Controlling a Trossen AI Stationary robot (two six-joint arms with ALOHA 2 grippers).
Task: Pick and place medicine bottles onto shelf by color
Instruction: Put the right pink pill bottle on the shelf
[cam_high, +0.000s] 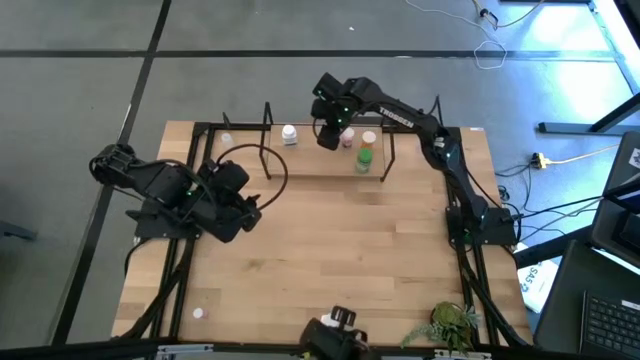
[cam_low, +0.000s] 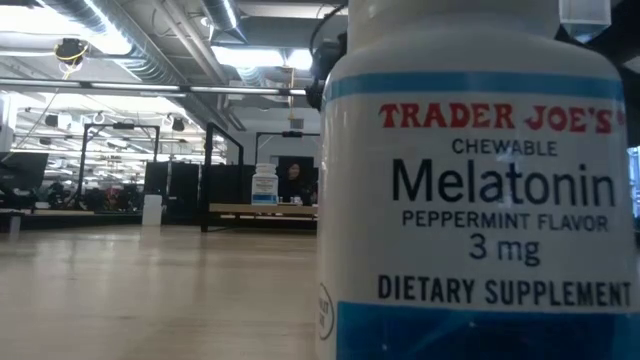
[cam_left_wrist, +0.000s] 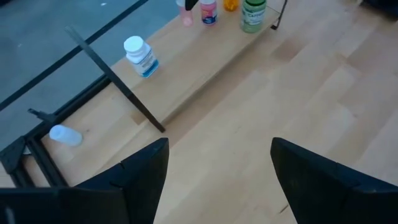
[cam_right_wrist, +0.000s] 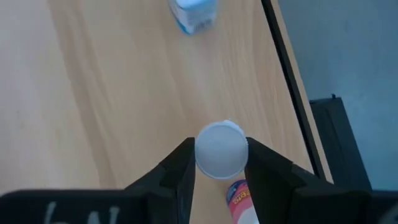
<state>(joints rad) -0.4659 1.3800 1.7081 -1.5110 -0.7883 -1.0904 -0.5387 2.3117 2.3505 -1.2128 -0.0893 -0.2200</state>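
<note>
The big wooden desk (cam_high: 330, 260) has lots of bare room in its middle and along its near edge. The shelf (cam_high: 330, 160) stands along the far edge of the desk, with thin black wire posts. The left arm waits by the left edge, and the left gripper (cam_left_wrist: 214, 177) has its jaws wide with nothing in them. The right arm reaches over the shelf, and the right gripper (cam_right_wrist: 219, 163) has its jaws closed on a white-capped bottle (cam_right_wrist: 221, 149); only the wrist views show this grip, because from above the arm hides it. On the shelf board stand a white bottle (cam_high: 289, 134), a pink bottle (cam_high: 347, 140), an orange bottle (cam_high: 369, 140) and a green bottle (cam_high: 364, 160). A small bottle (cam_left_wrist: 64, 135) stands upright near the far left corner. In the low view a melatonin bottle (cam_low: 480, 190) fills the right half of the picture and hides part of the desk.
</note>
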